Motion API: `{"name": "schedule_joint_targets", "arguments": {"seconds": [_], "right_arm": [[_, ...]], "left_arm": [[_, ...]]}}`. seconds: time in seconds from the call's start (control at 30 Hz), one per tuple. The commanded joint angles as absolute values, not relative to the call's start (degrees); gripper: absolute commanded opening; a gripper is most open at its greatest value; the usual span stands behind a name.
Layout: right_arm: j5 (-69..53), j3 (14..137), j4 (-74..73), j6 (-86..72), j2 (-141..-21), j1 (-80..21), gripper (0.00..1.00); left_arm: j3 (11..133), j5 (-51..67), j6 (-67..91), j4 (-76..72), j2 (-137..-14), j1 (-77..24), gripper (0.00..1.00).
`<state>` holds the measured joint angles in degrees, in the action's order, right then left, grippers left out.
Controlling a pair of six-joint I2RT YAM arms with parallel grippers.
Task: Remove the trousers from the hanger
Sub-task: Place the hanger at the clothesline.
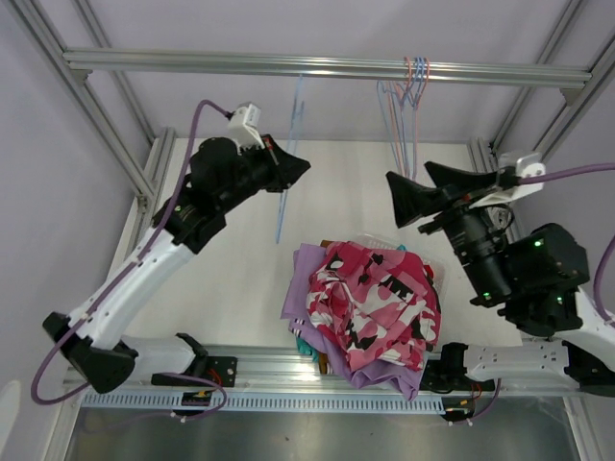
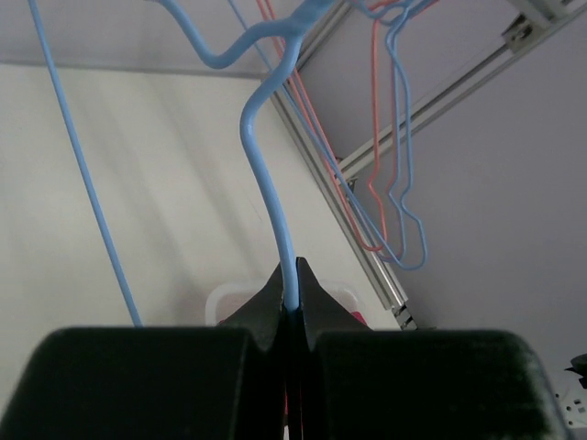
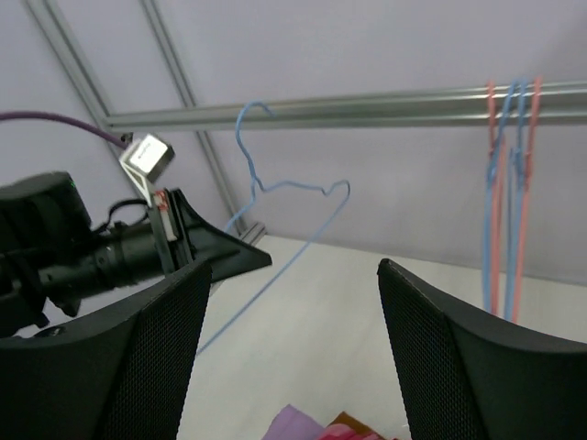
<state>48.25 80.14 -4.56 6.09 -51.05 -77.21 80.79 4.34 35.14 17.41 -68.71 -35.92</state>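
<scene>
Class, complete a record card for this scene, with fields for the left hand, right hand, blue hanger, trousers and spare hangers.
left hand: shut on the wire of the blue hanger
right hand: open, empty, raised over the table
blue hanger: bare, hook up by the rail
trousers: heaped on the table, camouflage pair on top
spare hangers: blue and pink, bare, bunched on the rail's right

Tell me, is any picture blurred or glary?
Top external: soft even light, camouflage trousers sharp, a glare patch on the near metal rail. Left wrist: the left fingers look dark and soft near the lens, the blue hanger crisper. Right wrist: the right fingers loom dark, their mesh texture readable.
</scene>
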Motion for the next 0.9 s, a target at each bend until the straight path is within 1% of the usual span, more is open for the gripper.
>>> {"name": "schedule_joint_targets", "arguments": {"seconds": [0.0,0.13,0.23,0.33,0.63,0.87], "right_arm": [[51.5,85.2,-4.9,10.5,-49.2,-76.4,0.78],[50.6,87.3,-4.5,12.4,-47.1,-76.1,0.79],[51.3,89.4,-6.2,14.3,-48.0,-76.1,0.79],[52.5,90.9,-7.9,15.5,-49.2,-76.0,0.81],[53.3,89.5,-8.8,14.1,-45.4,-76.1,0.83],[54.1,89.2,-11.7,12.3,-42.0,-76.2,0.83]], "left_arm": [[86.0,1.7,38.1,16.1,-72.7,-37.9,0.0],[90.4,0.4,38.6,15.0,-77.0,-39.6,0.0],[93.2,0.3,38.6,14.6,-79.3,-41.0,0.0],[95.5,-2.4,38.6,14.0,-80.5,-42.5,0.0],[106.1,-3.1,39.0,15.4,-89.7,-46.4,0.0],[109.6,-5.2,40.9,15.2,-94.7,-48.0,0.0]]}}
